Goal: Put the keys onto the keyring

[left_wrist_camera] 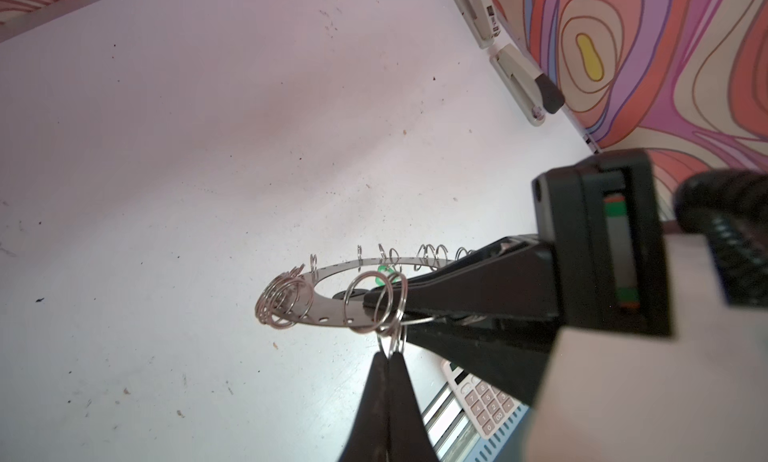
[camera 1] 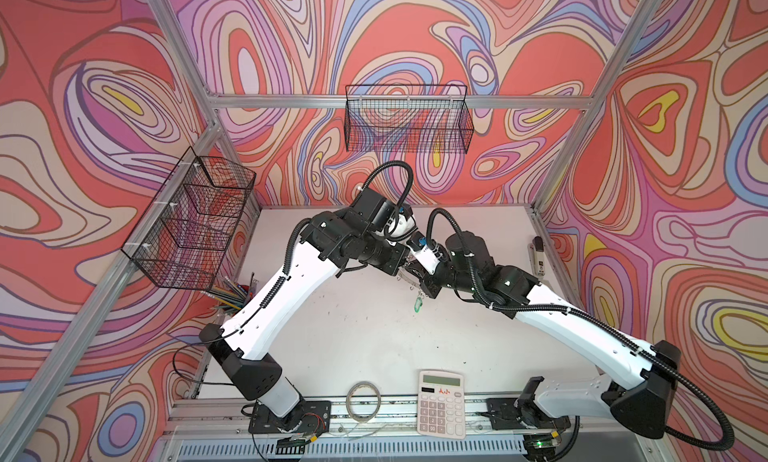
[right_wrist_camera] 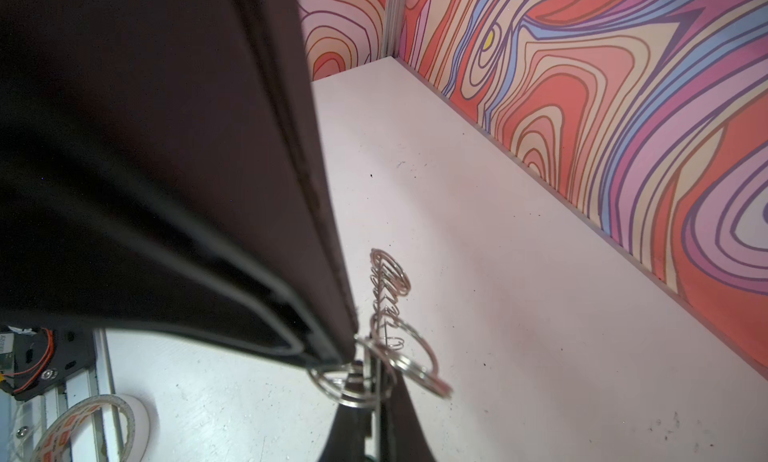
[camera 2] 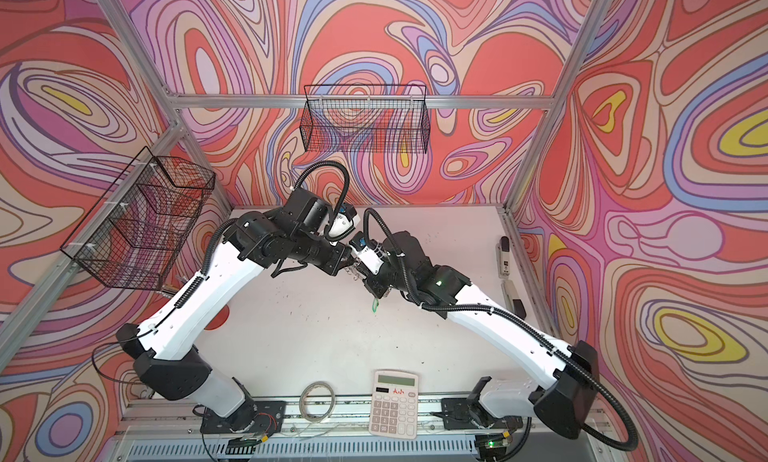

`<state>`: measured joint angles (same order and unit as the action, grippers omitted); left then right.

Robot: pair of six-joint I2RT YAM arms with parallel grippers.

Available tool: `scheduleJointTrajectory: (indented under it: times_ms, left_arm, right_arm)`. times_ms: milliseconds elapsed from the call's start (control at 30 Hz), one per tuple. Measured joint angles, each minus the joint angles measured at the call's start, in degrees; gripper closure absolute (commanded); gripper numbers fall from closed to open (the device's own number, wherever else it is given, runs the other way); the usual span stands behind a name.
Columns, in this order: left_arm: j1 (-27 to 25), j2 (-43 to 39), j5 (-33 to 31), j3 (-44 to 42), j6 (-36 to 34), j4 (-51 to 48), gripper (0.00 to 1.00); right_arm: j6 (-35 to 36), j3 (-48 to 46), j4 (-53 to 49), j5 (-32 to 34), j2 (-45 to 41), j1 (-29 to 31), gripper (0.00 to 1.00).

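Over the white bench (camera 1: 353, 335), mid-frame, my right hand (right_wrist_camera: 368, 391) clamped the keyring (left_wrist_camera: 328, 312), and my left hand (left_wrist_camera: 388, 358) pinched one loop (left_wrist_camera: 394, 337). The green key (camera 1: 417, 304) dangled beneath. I judged this the threading step; next, that loop needed spreading.

A calculator (camera 1: 441, 404) lies near a tape roll (camera 1: 365, 384).

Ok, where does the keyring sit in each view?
In a top view: keyring near picture centre, mostly hidden.
In a top view: the keyring, same spot.
Left wrist: whole disc, just beyond the left gripper tips.
Right wrist: edge-on, rising from the right gripper tips.
Shared landmark: green tag hanging beside it; absent from the right wrist view.
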<state>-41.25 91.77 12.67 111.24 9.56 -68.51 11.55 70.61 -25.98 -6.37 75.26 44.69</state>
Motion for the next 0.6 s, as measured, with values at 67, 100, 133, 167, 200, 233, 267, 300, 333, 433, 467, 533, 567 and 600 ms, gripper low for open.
scheduleJointTrajectory:
  times_ms: [67,100,133,167,200,233,267,300,333,433,467,533,567,600]
  left_arm:
    - [-0.07,0.02,-1.11,0.24,-1.09,-1.18,1.00]
    - [-0.04,0.02,-1.40,0.39,-1.55,-1.57,1.00]
    - [-0.02,-0.02,-1.55,0.39,-1.95,-1.68,1.00]
    - [-0.02,-0.09,-1.49,0.37,-2.10,-1.66,1.00]
    - [-0.02,-0.26,-1.31,0.00,-2.16,-1.46,1.00]
    - [0.02,-0.63,-0.96,-0.72,-2.16,-1.03,1.00]
    - [0.09,-1.25,-0.35,-1.86,-2.10,-0.44,0.97]
    - [0.26,-1.95,0.24,-3.19,-2.01,0.31,0.91]
    - [0.44,-2.56,0.81,-4.26,-1.97,0.98,0.82]
    - [1.70,-5.51,2.93,-8.50,-1.09,3.17,0.68]
    - [2.45,-7.06,3.67,-10.03,-0.57,4.02,0.67]
    - [3.96,-10.27,4.94,-12.66,0.24,6.16,0.62]
    - [4.70,-12.31,5.42,-14.21,0.98,7.65,0.61]
    - [5.22,-14.32,5.66,-15.67,1.62,9.11,0.61]
  right_arm:
    - [0.04,0.50,0.04,-0.20,0.98,0.31,1.00]
    - [0.00,0.66,0.26,-0.55,1.33,0.37,1.00]
    - [-0.04,0.68,0.63,-1.05,1.53,0.37,1.00]
    - [-0.07,0.66,0.70,-1.55,1.64,0.37,1.00]
    - [-0.24,0.57,0.79,-2.12,1.68,0.35,1.00]
    - [-0.52,0.24,1.07,-2.64,1.68,0.33,1.00]
    - [-0.90,-0.24,1.49,-3.39,1.68,0.28,1.00]
    - [-1.40,-0.72,1.86,-4.13,1.68,0.28,1.00]
    - [-1.99,-1.20,2.36,-4.81,1.68,0.28,1.00]
    - [-3.76,-2.45,3.30,-5.53,1.68,0.00,1.00]
    - [-4.37,-2.99,3.41,-5.57,1.68,-0.33,1.00]
    - [-5.49,-4.09,3.76,-5.70,1.68,-0.87,1.00]
    - [-6.05,-4.55,3.80,-5.84,1.68,-1.05,1.00]
    - [-6.60,-4.90,3.80,-6.03,1.68,-1.11,1.00]
